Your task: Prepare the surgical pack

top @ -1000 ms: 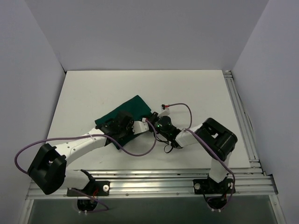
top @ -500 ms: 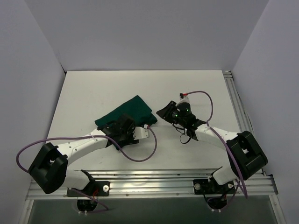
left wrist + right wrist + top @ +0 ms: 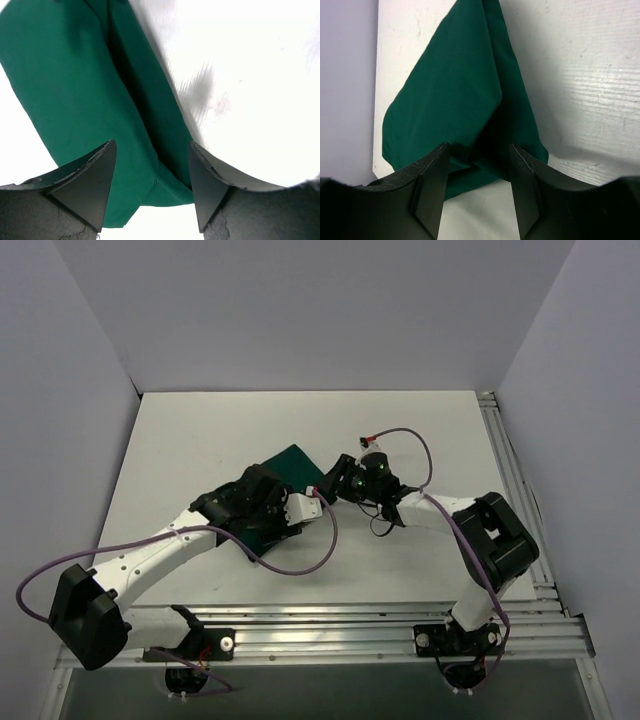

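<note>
Since half a second ago the right gripper (image 3: 477,185) has swung back to the right corner of the drape (image 3: 292,462), and the left gripper (image 3: 150,185) has pushed further over it (both spread wide, straddling folds, pinching nothing). The drape lies mid-way across the white table (image 3: 190,435), with pale walls (image 3: 300,320) around.

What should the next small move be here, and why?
Probably close the right gripper on the green drape. Its jaws stand open with the drape's dark fold running between them, near the cloth's edge on the table. The left gripper is open over the drape too, so neither holds it yet; a grip seems needed before unfolding.
</note>
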Robot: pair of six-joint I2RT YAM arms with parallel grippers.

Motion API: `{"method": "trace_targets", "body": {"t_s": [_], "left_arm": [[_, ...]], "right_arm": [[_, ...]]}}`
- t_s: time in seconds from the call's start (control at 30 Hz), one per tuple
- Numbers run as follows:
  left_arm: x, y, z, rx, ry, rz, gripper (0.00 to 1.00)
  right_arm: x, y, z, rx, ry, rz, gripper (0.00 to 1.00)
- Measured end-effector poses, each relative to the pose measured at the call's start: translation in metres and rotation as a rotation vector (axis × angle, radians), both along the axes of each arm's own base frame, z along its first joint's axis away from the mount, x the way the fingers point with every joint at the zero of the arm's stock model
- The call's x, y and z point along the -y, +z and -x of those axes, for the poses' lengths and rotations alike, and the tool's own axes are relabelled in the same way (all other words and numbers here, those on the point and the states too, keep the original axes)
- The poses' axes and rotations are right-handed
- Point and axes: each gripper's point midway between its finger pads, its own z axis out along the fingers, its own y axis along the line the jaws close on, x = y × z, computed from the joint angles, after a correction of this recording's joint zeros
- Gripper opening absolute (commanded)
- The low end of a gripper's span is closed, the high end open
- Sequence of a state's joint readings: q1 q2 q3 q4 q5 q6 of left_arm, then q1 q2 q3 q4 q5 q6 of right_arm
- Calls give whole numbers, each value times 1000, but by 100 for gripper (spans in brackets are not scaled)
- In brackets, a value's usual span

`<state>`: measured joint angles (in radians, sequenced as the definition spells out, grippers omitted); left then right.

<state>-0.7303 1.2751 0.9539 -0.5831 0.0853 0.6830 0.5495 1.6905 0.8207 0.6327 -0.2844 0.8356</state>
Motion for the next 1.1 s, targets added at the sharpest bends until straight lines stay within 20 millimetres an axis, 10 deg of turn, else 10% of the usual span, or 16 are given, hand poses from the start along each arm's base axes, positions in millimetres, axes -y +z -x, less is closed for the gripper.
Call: {"method": "trace_targets", "body": {"t_s": [0.17, 0.33, 0.47, 0.67, 0.97, 1.1], "left_arm": [[4, 15, 0, -46, 35, 79, 60], [-16, 10, -27, -48, 212, 92, 44], [-43, -14, -59, -26, 355, 0, 44], [-35, -57, -29, -39, 255, -130, 44], [-40, -66, -27, 14, 236, -153, 42], [-44, -64, -28, 25, 236, -159, 45]], "right_arm": [[-14, -9, 8, -10, 41, -5, 41], [-23, -10, 8, -1, 52, -21, 0], [-23, -12, 9, -9, 46, -29, 0], [-16, -25, 18, -36, 41, -9, 0], [-7, -32, 32, -50, 31, -17, 0], [-3, -31, 39, -59, 30, -24, 21]]}}
